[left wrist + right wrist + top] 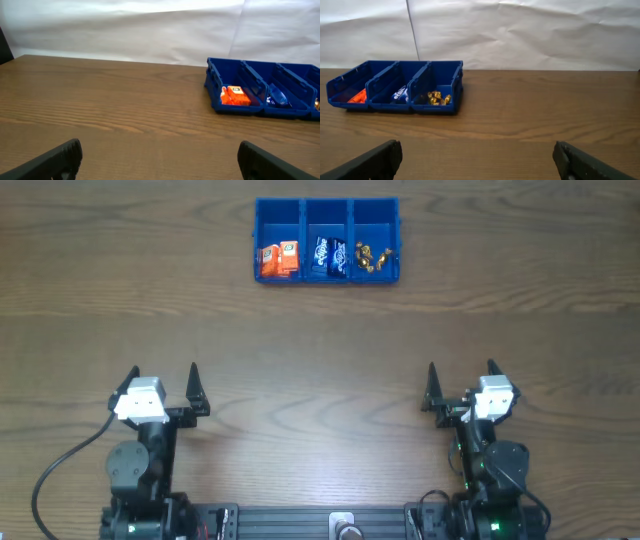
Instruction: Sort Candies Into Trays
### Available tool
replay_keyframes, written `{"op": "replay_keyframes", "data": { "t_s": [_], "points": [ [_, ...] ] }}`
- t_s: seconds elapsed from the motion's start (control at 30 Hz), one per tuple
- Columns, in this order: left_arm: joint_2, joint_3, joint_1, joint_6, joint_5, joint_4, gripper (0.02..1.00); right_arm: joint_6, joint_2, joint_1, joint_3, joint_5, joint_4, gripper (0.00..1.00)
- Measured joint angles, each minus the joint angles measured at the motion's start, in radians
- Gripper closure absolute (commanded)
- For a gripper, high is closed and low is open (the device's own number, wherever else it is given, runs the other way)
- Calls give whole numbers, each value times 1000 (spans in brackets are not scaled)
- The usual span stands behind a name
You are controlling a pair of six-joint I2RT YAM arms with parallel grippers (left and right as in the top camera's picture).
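Tray: 1 blue plastic tray with 3 compartments [280, 222] sits well ahead of both sets of fingertips, out beyond the gap between my 2 arms.
Candies: orange wrapped candies [278, 260] lie in the compartment nearest the left gripper's side. Blue wrapped candies [328, 257] are in the middle 1. Small gold wrapped candies [373, 257] are in the compartment nearest the right gripper's side.
Why so: each colour has its own compartment, so I judge the sorting done, with both arms held back near their bases.
Left gripper [163, 370]: its black fingers [55, 162] are spread wide. They hold and touch nothing, well above the brown wood-grain table [320, 410].
Right gripper [460, 367]: its black fingers [370, 162] are equally wide apart, with only bare wood between them.
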Motion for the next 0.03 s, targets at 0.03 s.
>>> {"op": "replay_keyframes", "data": {
  "t_s": [0.03],
  "points": [
    [0,0,0,0,0,0,20,0,0,0,0,0,0,3]
  ]
}}
